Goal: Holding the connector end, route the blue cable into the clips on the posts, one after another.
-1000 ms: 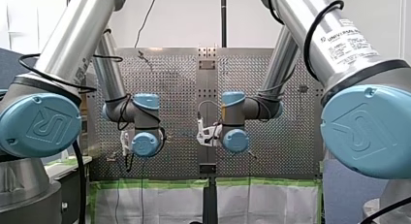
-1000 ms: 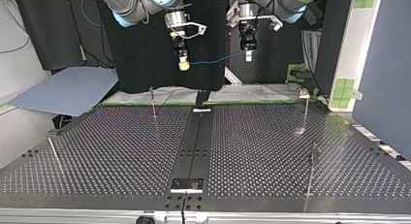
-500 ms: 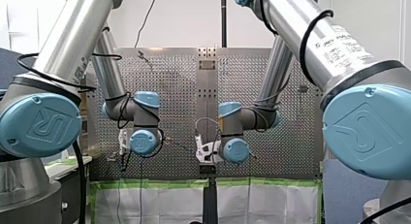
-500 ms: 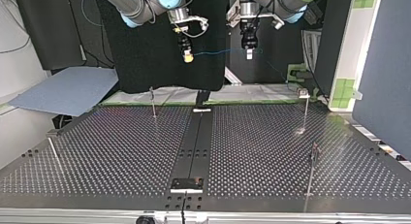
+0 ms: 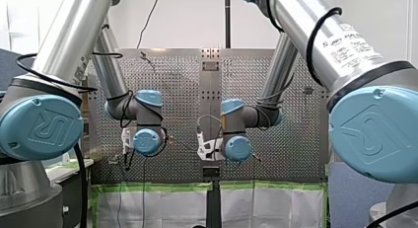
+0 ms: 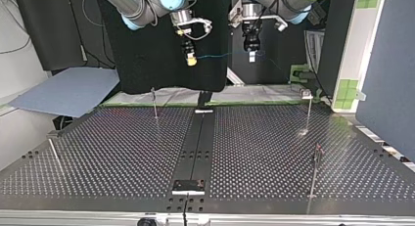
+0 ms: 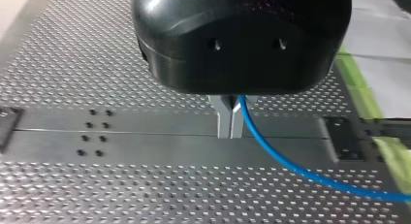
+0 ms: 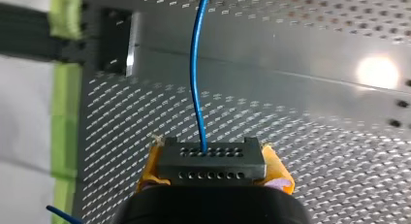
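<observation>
At the top view's left stands a white wall (image 6: 19, 89), with a blue-grey sheet (image 6: 68, 91) lying flat beside the table's far corner. The table (image 6: 122, 152) is dark and full of holes, with a smooth strip (image 6: 195, 147) running down its middle. Thin posts (image 6: 154, 102) stand on it, two in each half.

Behind the table hangs a black curtain (image 6: 147, 64). In front of the curtain, well above the table, my right gripper (image 8: 212, 167) clamps the black connector (image 8: 212, 161) between its yellow pads (image 8: 150, 168). From the connector the blue cable (image 6: 222, 54) runs about level through the air, well apart from the posts, to my left gripper (image 7: 230, 122). That gripper's metal fingers (image 7: 224, 118) are pinched narrow on the cable.

Further right are squares of green tape (image 6: 350, 89) on a white panel, then a grey-blue partition (image 6: 386, 74).
</observation>
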